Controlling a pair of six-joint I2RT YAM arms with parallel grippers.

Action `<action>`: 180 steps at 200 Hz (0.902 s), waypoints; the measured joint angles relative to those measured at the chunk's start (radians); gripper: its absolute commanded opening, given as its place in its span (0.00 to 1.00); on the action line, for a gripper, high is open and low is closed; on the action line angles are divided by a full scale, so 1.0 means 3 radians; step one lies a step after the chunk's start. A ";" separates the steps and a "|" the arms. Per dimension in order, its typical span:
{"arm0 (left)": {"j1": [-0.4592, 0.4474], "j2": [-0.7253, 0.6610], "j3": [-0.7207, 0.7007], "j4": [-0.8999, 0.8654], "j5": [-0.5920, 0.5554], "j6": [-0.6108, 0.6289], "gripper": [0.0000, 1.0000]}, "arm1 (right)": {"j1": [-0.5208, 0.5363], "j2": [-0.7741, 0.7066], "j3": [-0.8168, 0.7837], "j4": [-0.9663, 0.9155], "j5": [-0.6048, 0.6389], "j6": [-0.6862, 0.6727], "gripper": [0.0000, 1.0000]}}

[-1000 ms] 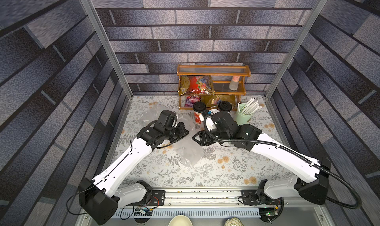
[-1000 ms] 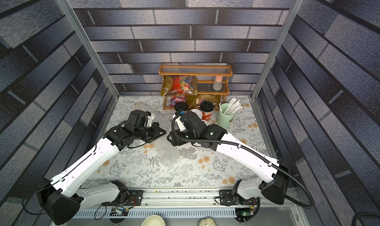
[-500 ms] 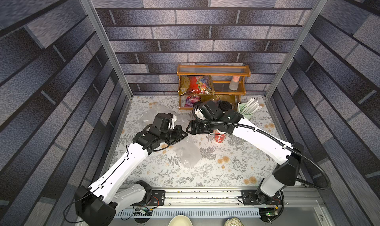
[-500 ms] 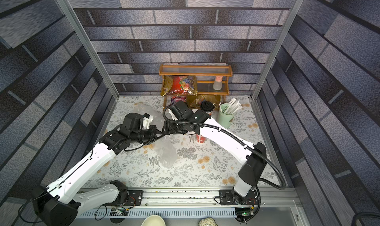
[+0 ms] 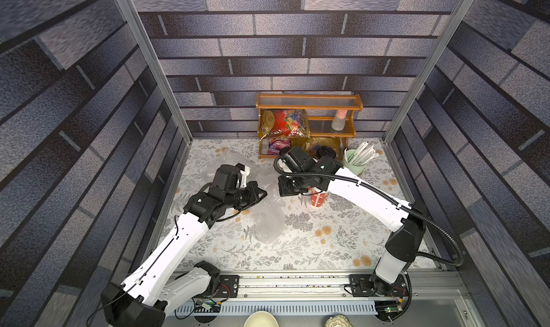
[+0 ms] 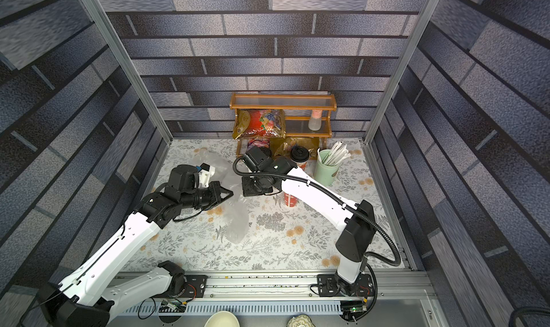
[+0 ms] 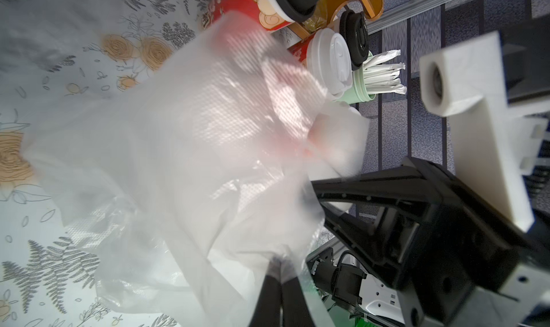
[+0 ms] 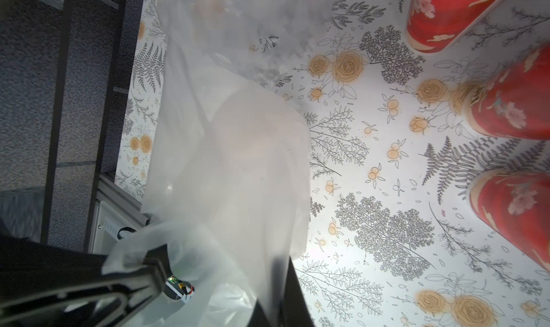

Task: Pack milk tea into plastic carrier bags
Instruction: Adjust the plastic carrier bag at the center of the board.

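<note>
We hold one clear carrier bag [image 5: 269, 221] in front of the shelf [image 5: 309, 105], the left tool [image 7: 281, 271] and the right tool [image 8: 278, 269] both pinched shut on its film. The milk tea cups [image 8: 506, 108] stand nearer the shelf, unpacked. Pulling apart too hard could tear the film or slip a pinch.

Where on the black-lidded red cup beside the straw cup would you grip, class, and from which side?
Grip the black-lidded red cup by its paper wall under the lid, jaws level: it stands upright and widens upward. Probably come from the front, since the wooden shelf backs it and the green straw cup flanks it.
</note>
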 measured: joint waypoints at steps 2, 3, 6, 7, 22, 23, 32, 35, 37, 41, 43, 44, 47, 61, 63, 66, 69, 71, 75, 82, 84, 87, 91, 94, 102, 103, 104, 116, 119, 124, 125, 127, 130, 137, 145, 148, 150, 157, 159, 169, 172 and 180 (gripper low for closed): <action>0.0014 -0.0005 0.0000 -0.0018 -0.0009 0.0010 0.00 | 0.0000 -0.0005 0.0000 -0.0011 0.0014 -0.0004 0.00; 0.0022 -0.0010 0.0001 -0.0032 -0.0010 0.0015 0.00 | 0.0000 -0.0008 0.0000 -0.0017 0.0020 -0.0005 0.00; 0.0045 -0.0018 0.0003 -0.0062 -0.0028 0.0024 0.00 | -0.0004 -0.0018 0.0000 -0.0033 0.0039 -0.0009 0.00; 0.0051 -0.0019 0.0004 -0.0069 -0.0032 0.0028 0.00 | -0.0008 -0.0023 0.0000 -0.0039 0.0048 -0.0013 0.00; 0.0193 -0.0057 0.0008 -0.0239 -0.0102 0.0086 0.01 | -0.0018 -0.0109 -0.0001 -0.0125 0.0150 -0.0036 0.00; 0.0201 -0.0058 0.0008 -0.0247 -0.0100 0.0090 0.01 | -0.0020 -0.0120 -0.0001 -0.0132 0.0159 -0.0039 0.00; 0.0309 -0.0075 0.0011 -0.0355 -0.0123 0.0140 0.03 | -0.0029 -0.0195 -0.0005 -0.0179 0.0221 -0.0055 0.00; 0.0352 -0.0081 0.0013 -0.0388 -0.0123 0.0156 0.03 | -0.0032 -0.0230 -0.0008 -0.0198 0.0249 -0.0058 0.00; 0.0375 -0.0084 0.0013 -0.0408 -0.0125 0.0164 0.04 | -0.0033 -0.0251 -0.0008 -0.0211 0.0266 -0.0065 0.00; 0.0420 -0.0089 0.0014 -0.0445 -0.0130 0.0188 0.04 | -0.0036 -0.0290 -0.0010 -0.0230 0.0296 -0.0069 0.00; 0.0445 -0.0092 0.0015 -0.0468 -0.0130 0.0198 0.04 | -0.0037 -0.0313 -0.0011 -0.0240 0.0310 -0.0071 0.00; 0.0459 -0.0092 0.0017 -0.0481 -0.0130 0.0205 0.04 | -0.0037 -0.0328 -0.0013 -0.0251 0.0320 -0.0076 0.00; 0.0488 -0.0095 0.0018 -0.0509 -0.0131 0.0229 0.04 | -0.0043 -0.0362 -0.0014 -0.0267 0.0347 -0.0080 0.00; 0.0635 -0.0097 0.0018 -0.0610 -0.0123 0.0309 0.04 | -0.0061 -0.0511 -0.0023 -0.0347 0.0460 -0.0098 0.00; 0.0652 -0.0097 0.0019 -0.0627 -0.0120 0.0319 0.04 | -0.0065 -0.0529 -0.0024 -0.0359 0.0474 -0.0103 0.00; 0.0673 -0.0097 0.0019 -0.0643 -0.0118 0.0337 0.04 | -0.0069 -0.0557 -0.0024 -0.0373 0.0498 -0.0103 0.00; 0.0694 -0.0097 0.0019 -0.0664 -0.0108 0.0350 0.04 | -0.0072 -0.0587 -0.0028 -0.0388 0.0523 -0.0106 0.00; 0.0701 -0.0097 0.0019 -0.0673 -0.0104 0.0361 0.04 | -0.0075 -0.0605 -0.0029 -0.0398 0.0539 -0.0106 0.00; 0.0718 -0.0095 0.0024 -0.0701 -0.0092 0.0385 0.04 | -0.0081 -0.0633 -0.0034 -0.0411 0.0562 -0.0107 0.00; 0.0743 -0.0088 0.0041 -0.0749 -0.0069 0.0425 0.04 | -0.0088 -0.0682 -0.0047 -0.0440 0.0599 -0.0116 0.00; 0.0749 -0.0084 0.0048 -0.0758 -0.0064 0.0432 0.04 | -0.0092 -0.0692 -0.0051 -0.0450 0.0608 -0.0116 0.00; 0.0754 -0.0078 0.0062 -0.0778 -0.0056 0.0454 0.05 | -0.0094 -0.0707 -0.0058 -0.0463 0.0621 -0.0118 0.00; 0.0759 -0.0065 0.0085 -0.0804 -0.0045 0.0472 0.06 | -0.0095 -0.0721 -0.0067 -0.0472 0.0629 -0.0121 0.00; 0.0764 -0.0055 0.0102 -0.0816 -0.0038 0.0492 0.08 | -0.0100 -0.0729 -0.0076 -0.0481 0.0632 -0.0125 0.00; 0.0771 -0.0025 0.0154 -0.0843 -0.0009 0.0524 0.12 | -0.0102 -0.0732 -0.0094 -0.0496 0.0631 -0.0128 0.00; 0.0771 -0.0023 0.0159 -0.0844 -0.0008 0.0528 0.13 | -0.0102 -0.0732 -0.0099 -0.0496 0.0632 -0.0130 0.00; 0.0772 -0.0018 0.0168 -0.0847 -0.0001 0.0538 0.14 | -0.0102 -0.0732 -0.0102 -0.0496 0.0632 -0.0128 0.00; 0.0772 0.0020 0.0225 -0.0852 0.0046 0.0589 0.26 | -0.0102 -0.0722 -0.0153 -0.0495 0.0605 -0.0130 0.00; 0.0772 0.0029 0.0235 -0.0852 0.0058 0.0628 0.30 | -0.0102 -0.0717 -0.0169 -0.0492 0.0591 -0.0130 0.00; 0.0772 0.0039 0.0248 -0.0848 0.0089 0.0628 0.37 | -0.0102 -0.0710 -0.0188 -0.0491 0.0570 -0.0130 0.00; 0.0772 0.0043 0.0252 -0.0847 0.0094 0.0650 0.38 | -0.0102 -0.0708 -0.0192 -0.0490 0.0565 -0.0130 0.00; 0.0772 0.0048 0.0256 -0.0846 0.0103 0.0651 0.41 | -0.0102 -0.0703 -0.0201 -0.0487 0.0553 -0.0130 0.00; 0.0772 0.0052 0.0261 -0.0846 0.0114 0.0643 0.45 | -0.0102 -0.0699 -0.0219 -0.0478 0.0533 -0.0130 0.00; 0.0768 0.0064 0.0271 -0.0837 0.0141 0.0660 0.51 | -0.0102 -0.0689 -0.0251 -0.0456 0.0492 -0.0128 0.00; 0.0764 0.0080 0.0290 -0.0838 0.0177 0.0687 0.57 | -0.0102 -0.0676 -0.0284 -0.0434 0.0446 -0.0128 0.00; 0.0760 0.0088 0.0299 -0.0838 0.0186 0.0682 0.59 | -0.0102 -0.0673 -0.0291 -0.0429 0.0432 -0.0128 0.00; 0.0757 0.0090 0.0303 -0.0839 0.0192 0.0682 0.60 | -0.0102 -0.0669 -0.0298 -0.0423 0.0418 -0.0128 0.00; 0.0745 0.0112 0.0342 -0.0852 0.0203 0.0703 0.64 | -0.0102 -0.0660 -0.0310 -0.0402 0.0385 -0.0128 0.00; 0.0743 0.0121 0.0356 -0.0855 0.0206 0.0721 0.65 | -0.0102 -0.0659 -0.0313 -0.0397 0.0376 -0.0127 0.00; 0.0707 0.0173 0.0464 -0.0902 0.0202 0.0760 0.70 | -0.0102 -0.0654 -0.0323 -0.0361 0.0337 -0.0128 0.00; 0.0692 0.0193 0.0515 -0.0924 0.0200 0.0783 0.71 | -0.0102 -0.0654 -0.0326 -0.0352 0.0329 -0.0128 0.00; 0.0636 0.0248 0.0645 -0.0985 0.0170 0.0848 0.75 | -0.0102 -0.0654 -0.0332 -0.0322 0.0296 -0.0127 0.00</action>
